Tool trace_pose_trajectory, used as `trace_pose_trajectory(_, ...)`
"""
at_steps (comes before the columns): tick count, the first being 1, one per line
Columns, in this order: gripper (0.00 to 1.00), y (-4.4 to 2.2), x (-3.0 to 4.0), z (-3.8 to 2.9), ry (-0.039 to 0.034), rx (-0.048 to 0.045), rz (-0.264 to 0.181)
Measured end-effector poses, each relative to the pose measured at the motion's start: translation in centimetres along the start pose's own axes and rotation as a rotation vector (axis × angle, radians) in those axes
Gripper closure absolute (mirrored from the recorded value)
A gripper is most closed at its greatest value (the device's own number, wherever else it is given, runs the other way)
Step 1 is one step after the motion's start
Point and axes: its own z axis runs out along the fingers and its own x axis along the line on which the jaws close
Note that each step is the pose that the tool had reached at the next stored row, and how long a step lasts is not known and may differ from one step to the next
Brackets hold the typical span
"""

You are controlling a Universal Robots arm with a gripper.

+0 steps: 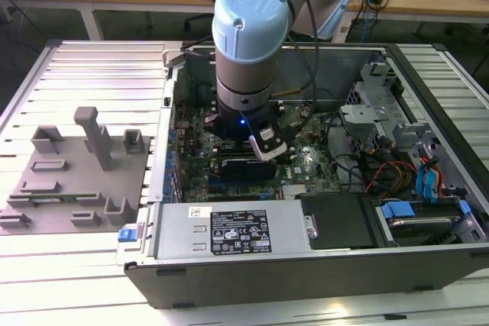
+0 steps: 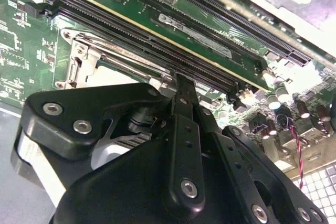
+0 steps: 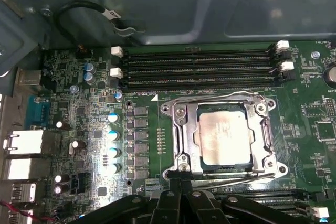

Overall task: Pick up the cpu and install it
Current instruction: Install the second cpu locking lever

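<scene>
Your arm (image 1: 248, 36) reaches down into the open computer case (image 1: 229, 265), which holds the green motherboard (image 3: 84, 129) on its floor. On the table beside the case, at the exterior view's left, lies a grey fixture tray (image 1: 69, 188). In the first wrist view, the cpu (image 3: 224, 139) sits inside the metal socket frame (image 3: 181, 135), below the four memory slots (image 3: 199, 66). Your claw (image 3: 181, 182) hovers at the frame's near edge, just beside the cpu; its fingers look pressed together, holding nothing.
</scene>
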Motion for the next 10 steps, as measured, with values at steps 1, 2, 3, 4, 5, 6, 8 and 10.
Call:
trace_pose_trajectory(1,0.89,-0.01,0.19,-0.01,-0.0006,-0.0004,0.003)
trace_pose_trajectory(2,0.89,0.0,0.28,-0.01,-0.0009,-0.0007,0.004)
trace_pose_trajectory(3,0.89,0.01,0.34,0.0,-0.0012,-0.0007,0.005)
trace_pose_trajectory(4,0.89,0.07,0.4,0.01,-0.0016,-0.0007,0.007)
trace_pose_trajectory(5,0.89,0.12,0.41,0.02,-0.0018,-0.0006,0.008)
trace_pose_trajectory(6,0.89,0.18,0.42,0.03,-0.0022,-0.0007,0.009)
trace_pose_trajectory(8,0.89,0.34,0.42,0.09,-0.0032,-0.0009,0.012)
trace_pose_trajectory(10,0.89,0.51,0.42,0.14,-0.0041,-0.0009,0.015)
